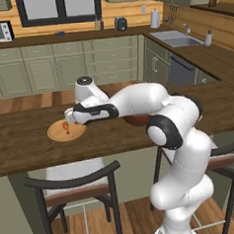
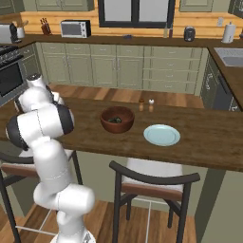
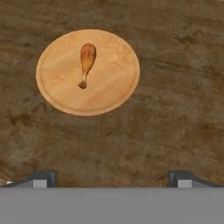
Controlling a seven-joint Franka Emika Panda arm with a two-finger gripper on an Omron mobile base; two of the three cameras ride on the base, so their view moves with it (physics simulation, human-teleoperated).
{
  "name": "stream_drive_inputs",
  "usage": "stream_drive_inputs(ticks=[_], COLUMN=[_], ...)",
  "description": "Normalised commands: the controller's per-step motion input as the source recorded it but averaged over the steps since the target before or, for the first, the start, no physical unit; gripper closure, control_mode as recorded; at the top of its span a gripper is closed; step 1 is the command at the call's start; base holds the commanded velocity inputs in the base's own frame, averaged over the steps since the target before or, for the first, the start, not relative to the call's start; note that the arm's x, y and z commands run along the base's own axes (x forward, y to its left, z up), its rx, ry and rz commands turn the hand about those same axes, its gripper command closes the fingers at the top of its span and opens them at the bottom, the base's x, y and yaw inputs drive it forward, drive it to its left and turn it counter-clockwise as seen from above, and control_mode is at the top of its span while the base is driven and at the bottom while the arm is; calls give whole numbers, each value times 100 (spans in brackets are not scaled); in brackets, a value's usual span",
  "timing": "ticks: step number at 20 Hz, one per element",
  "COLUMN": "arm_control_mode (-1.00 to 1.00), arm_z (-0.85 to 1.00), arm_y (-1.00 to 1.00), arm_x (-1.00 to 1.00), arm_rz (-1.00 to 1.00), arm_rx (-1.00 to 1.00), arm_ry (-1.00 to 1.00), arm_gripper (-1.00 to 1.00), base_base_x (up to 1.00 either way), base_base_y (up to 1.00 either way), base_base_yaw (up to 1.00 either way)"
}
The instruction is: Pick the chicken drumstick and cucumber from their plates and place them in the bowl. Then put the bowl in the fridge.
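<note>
The gripper [image 3: 112,178] is held wide open, nothing in it, above the counter [image 3: 175,109]. The chicken drumstick [image 3: 86,64] is laid mid-plate on the wooden plate [image 3: 109,89], near the counter's left end. Probably light, stiff, kinda slippery; best pinched across the meaty end.

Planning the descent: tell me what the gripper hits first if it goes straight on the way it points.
Probably the bare wooden counter. The open gripper points down at it, and the wooden plate with the chicken drumstick sits off to one side of that line. Depth is unclear.
</note>
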Motion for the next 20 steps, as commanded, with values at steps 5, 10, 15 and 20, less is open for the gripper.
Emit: stream_drive_inputs(ticks=[5, 10, 15, 20], arm_control_mode=[-100, -100, -100, -100], arm_z=[-55, -45, 0, -11], arm_y=[37, 4, 15, 0], arm_x=[63, 25, 11, 28], arm_rz=[-10, -14, -7, -2], arm_rx=[1, 8, 14, 8], arm_ry=[-10, -13, -2, 2], arm_gripper=[-100, -100, -100, -100], base_base_x=[0, 0, 0, 0], base_base_y=[0, 0, 0, 0], base_base_yaw=[0, 0, 0, 0])
